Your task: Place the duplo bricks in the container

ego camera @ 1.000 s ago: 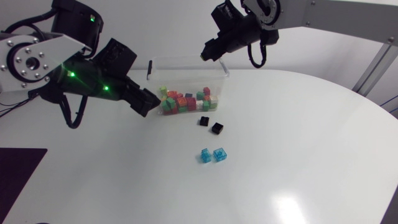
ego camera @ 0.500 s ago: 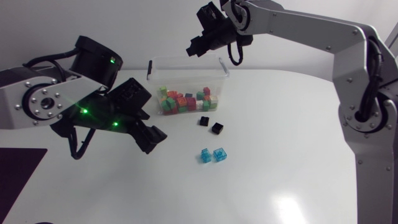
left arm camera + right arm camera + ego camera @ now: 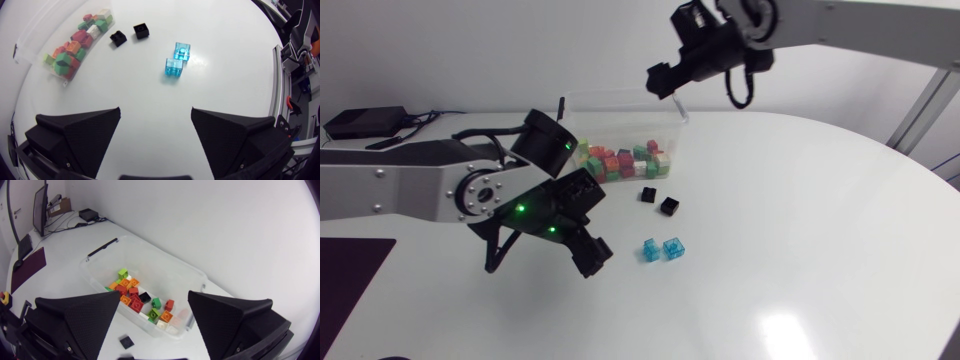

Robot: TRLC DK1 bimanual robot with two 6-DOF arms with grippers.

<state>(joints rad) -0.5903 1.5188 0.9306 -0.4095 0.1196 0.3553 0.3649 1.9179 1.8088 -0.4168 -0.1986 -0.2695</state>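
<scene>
A clear plastic container [image 3: 670, 112] at the back of the table holds several red, green, orange and white bricks [image 3: 620, 160]. In front of it, two black bricks [image 3: 647, 195] [image 3: 668, 206] lie on the table. Two turquoise bricks [image 3: 650, 250] [image 3: 673, 247] lie nearer the front. My left gripper [image 3: 591, 256] hovers left of the turquoise bricks [image 3: 173, 68], open and empty. High over the container's back edge, my right gripper [image 3: 660, 78] is open, with nothing between its fingers. Below it the container [image 3: 150, 255] shows a black brick [image 3: 144, 297] among the coloured ones.
The white table runs wide to the right and front of the bricks. A dark mat [image 3: 350, 275] lies at the front left edge. A small black box with cables [image 3: 355, 122] sits at the back left.
My left arm has swung away from the container's left side toward the front, ending beside the turquoise bricks. My right gripper has stayed above the container.
</scene>
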